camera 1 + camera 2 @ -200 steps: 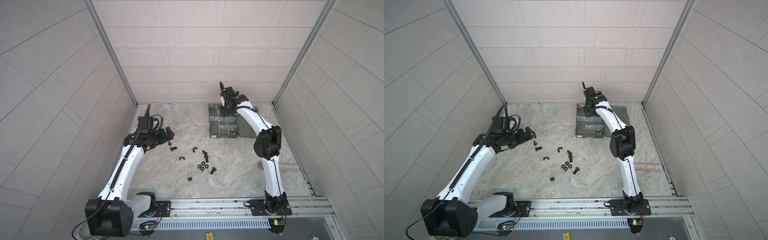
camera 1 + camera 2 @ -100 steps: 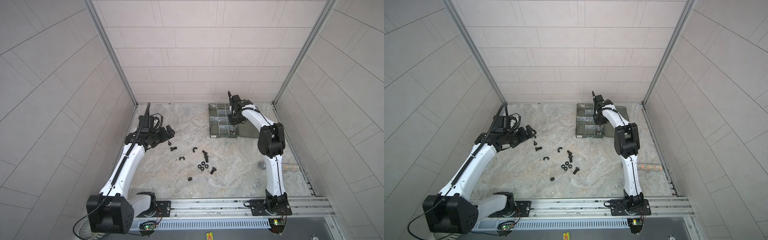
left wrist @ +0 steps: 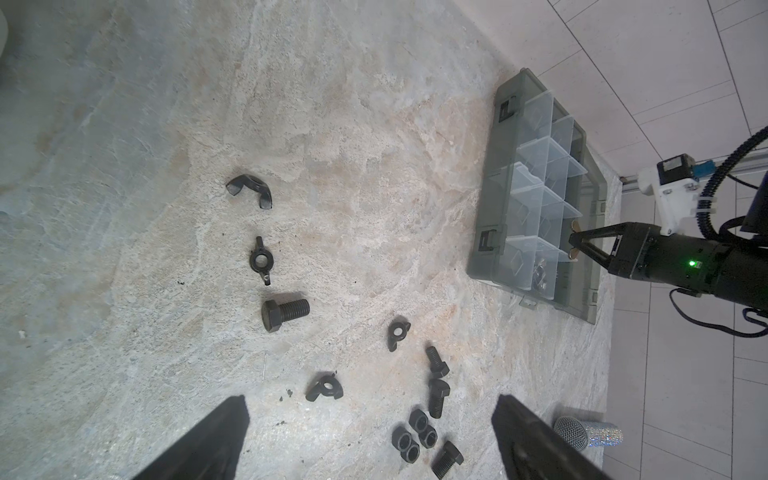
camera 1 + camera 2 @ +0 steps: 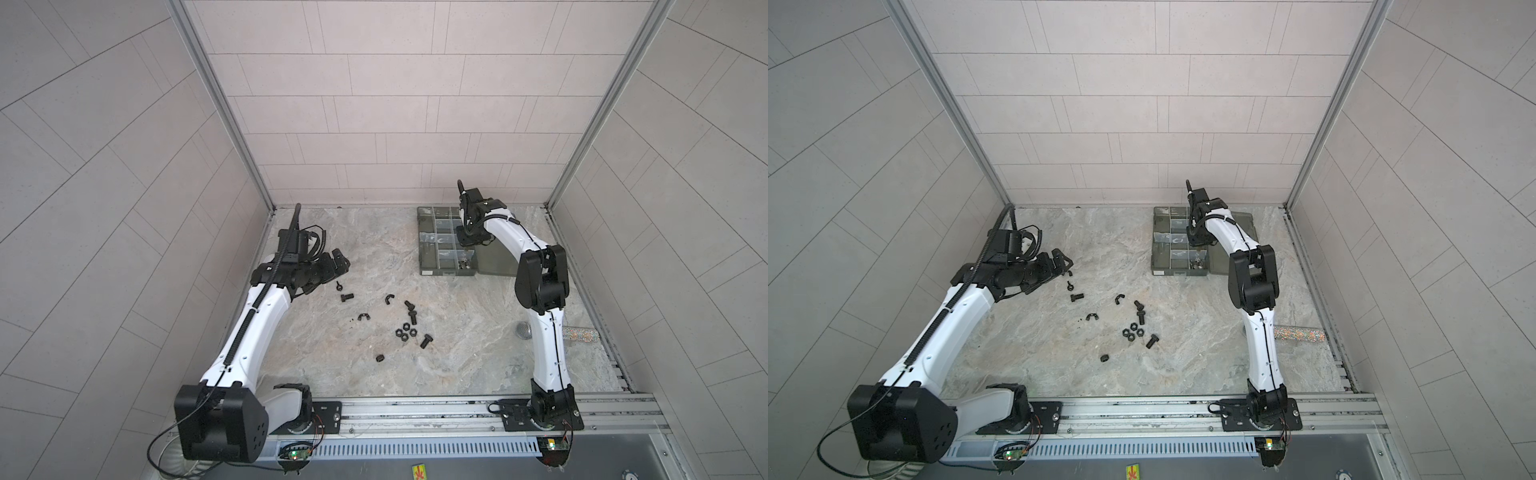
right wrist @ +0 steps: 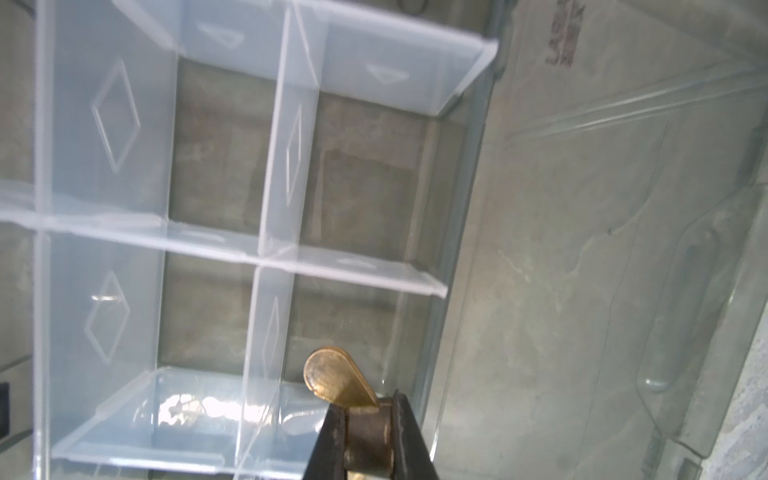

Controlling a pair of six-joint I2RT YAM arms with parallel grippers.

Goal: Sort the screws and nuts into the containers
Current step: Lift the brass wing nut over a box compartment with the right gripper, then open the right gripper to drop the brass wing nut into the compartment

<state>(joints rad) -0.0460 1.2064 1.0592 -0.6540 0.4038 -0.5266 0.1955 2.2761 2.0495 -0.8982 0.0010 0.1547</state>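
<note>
Marble tabletop (image 4: 374, 249); right end effector (image 3: 572, 244) tight on brass wing nut (image 5: 332, 376), shifted nearer along organizer box (image 3: 485, 199); left end effector (image 3: 370, 398) wide.

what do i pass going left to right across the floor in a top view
left gripper, wing nut, lone hex nut, second wing nut, hex nut cluster, organizer box, glittery tube

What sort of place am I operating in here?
Most likely a purpose-built robot test cell, not a workshop: pale panel walls box in a marble-pattern tabletop, and the left arm and right arm are bolted to an aluminium rail along its front edge.
</note>
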